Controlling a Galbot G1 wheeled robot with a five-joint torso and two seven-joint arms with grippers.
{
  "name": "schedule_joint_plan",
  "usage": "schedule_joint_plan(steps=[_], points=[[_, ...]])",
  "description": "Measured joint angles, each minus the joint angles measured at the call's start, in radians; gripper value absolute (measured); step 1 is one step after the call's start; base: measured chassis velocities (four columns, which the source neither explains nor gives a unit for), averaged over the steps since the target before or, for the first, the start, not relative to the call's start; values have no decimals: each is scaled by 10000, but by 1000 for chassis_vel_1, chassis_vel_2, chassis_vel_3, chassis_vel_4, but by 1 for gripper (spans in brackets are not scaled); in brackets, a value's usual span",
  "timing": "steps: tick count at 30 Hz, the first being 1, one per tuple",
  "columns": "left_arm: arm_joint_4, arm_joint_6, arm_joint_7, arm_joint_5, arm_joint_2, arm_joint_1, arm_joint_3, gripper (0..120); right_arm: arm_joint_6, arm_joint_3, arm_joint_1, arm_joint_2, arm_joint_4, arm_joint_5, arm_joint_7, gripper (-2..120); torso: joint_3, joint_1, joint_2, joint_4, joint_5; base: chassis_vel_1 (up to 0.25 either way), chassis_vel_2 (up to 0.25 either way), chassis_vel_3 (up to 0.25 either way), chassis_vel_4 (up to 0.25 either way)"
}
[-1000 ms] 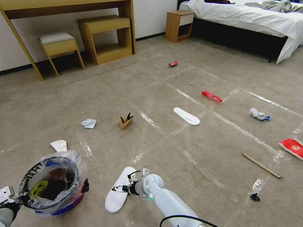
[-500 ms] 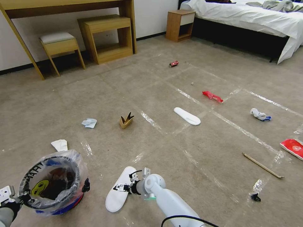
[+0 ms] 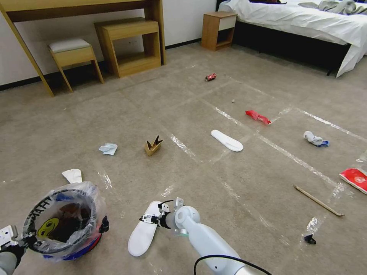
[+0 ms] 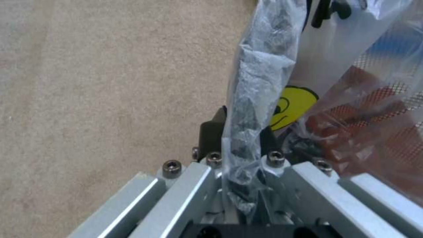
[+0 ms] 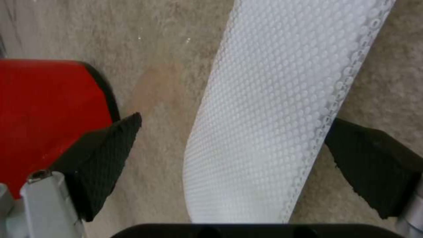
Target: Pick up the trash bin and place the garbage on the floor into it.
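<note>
Left gripper: clenched on the trash bin rim, lower left.
Right gripper: released, straddling the near slipper, bottom centre.
Risk: flat slipper may slide from the pads.

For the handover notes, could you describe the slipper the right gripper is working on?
Start at the trash bin held by the left gripper. Just to its right lies a flat white slipper, straddled by the open right gripper; the other slipper lies farther off.
</note>
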Motion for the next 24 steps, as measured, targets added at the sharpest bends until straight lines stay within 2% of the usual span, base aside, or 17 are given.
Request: schedule_joint_plan(steps=[20,24], points=[[-37,-43,27,8,-65,13,43,1,181,-93,210,23,-398,-399,-134,100,-2,0,1,1,0,0,0,0,0],[-72,-45,31,12,-75,19,62,1,232,-98,248,26,-474,-510,-223,89,-4,0,2,0,-1,0,0,0,0]])
